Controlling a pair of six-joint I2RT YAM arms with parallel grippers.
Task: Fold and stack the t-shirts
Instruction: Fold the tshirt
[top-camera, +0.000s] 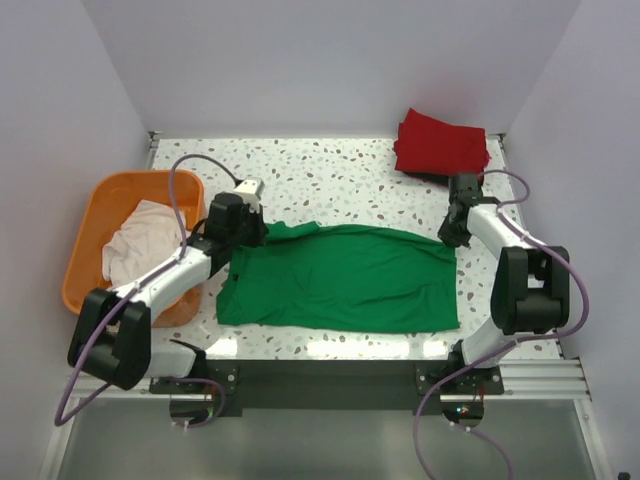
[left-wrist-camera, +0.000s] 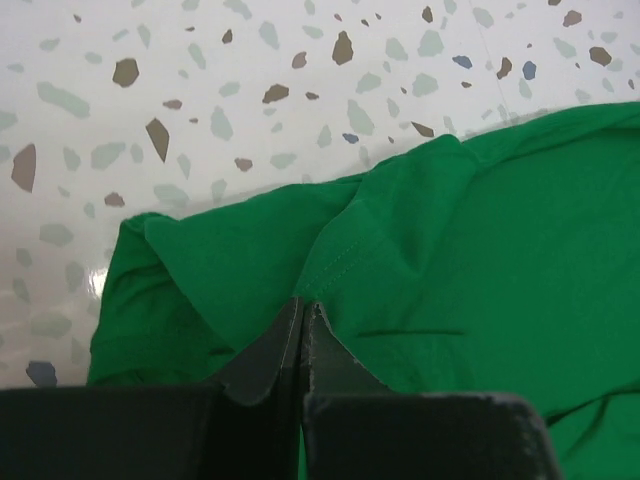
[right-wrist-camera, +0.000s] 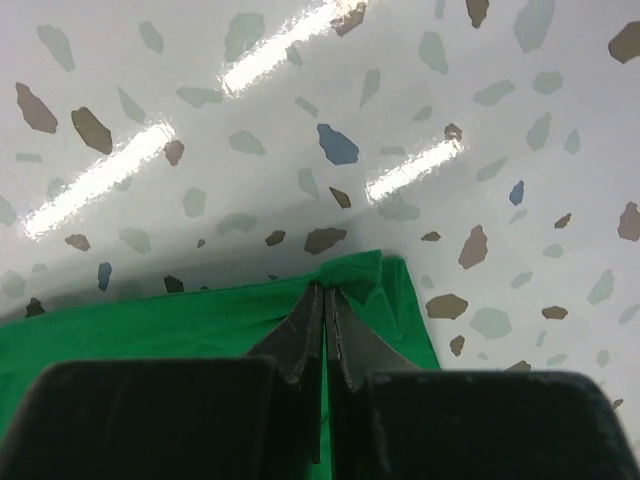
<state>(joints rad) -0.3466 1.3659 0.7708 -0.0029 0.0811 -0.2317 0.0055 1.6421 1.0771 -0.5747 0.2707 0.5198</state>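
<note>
The green t-shirt (top-camera: 345, 278) lies spread across the middle of the table. My left gripper (top-camera: 252, 232) is shut on its far left corner, where the cloth (left-wrist-camera: 420, 250) bunches at the fingertips (left-wrist-camera: 303, 305). My right gripper (top-camera: 450, 236) is shut on the far right corner; a small puckered fold of green t-shirt (right-wrist-camera: 365, 275) sits at its closed tips (right-wrist-camera: 326, 290). A folded red t-shirt (top-camera: 441, 145) rests at the far right corner of the table. An off-white t-shirt (top-camera: 140, 243) lies crumpled in the orange basket (top-camera: 93, 205).
The orange basket stands at the left, beside the left arm. The white walls enclose the speckled tabletop (top-camera: 330, 170) on three sides. A dark edge of cloth shows under the red t-shirt.
</note>
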